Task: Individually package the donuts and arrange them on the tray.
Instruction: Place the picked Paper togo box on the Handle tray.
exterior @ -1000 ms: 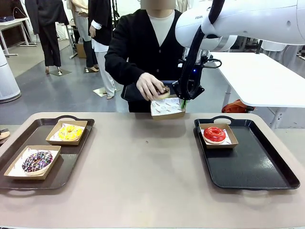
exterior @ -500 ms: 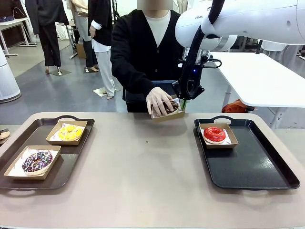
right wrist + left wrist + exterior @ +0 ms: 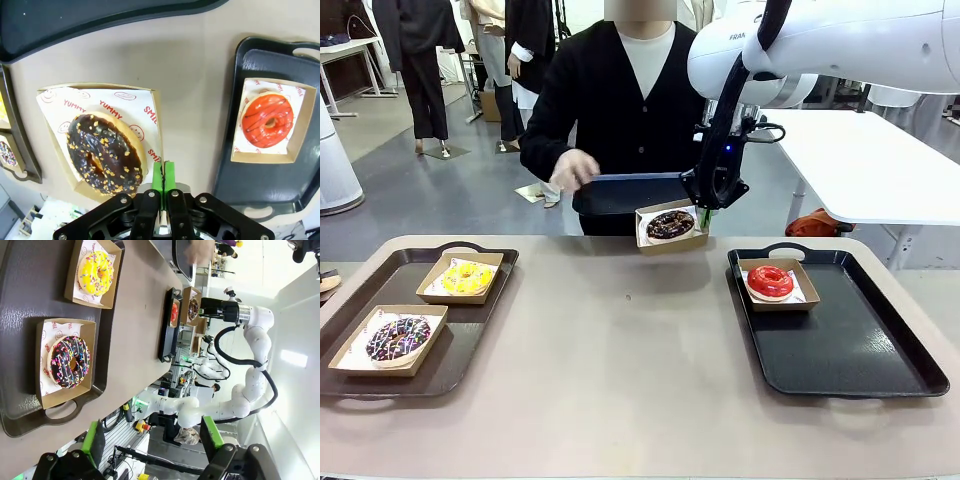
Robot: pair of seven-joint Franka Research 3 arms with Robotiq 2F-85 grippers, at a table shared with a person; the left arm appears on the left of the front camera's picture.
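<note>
A: Largest items first?
B: Left tray carries the yellow-iced donut and the dark sprinkled donut, each in a paper-lined box. Right tray holds the boxed red-iced donut at its far corner.
A: And the fourth?
B: Chocolate-iced donut sits in a box lifted above the table's far edge; right gripper is clamped on that box's wall.
A: Left gripper?
B: Jaws apart, nothing between them, off to the side of the left tray. The person's hand is raised, well clear of the box
</note>
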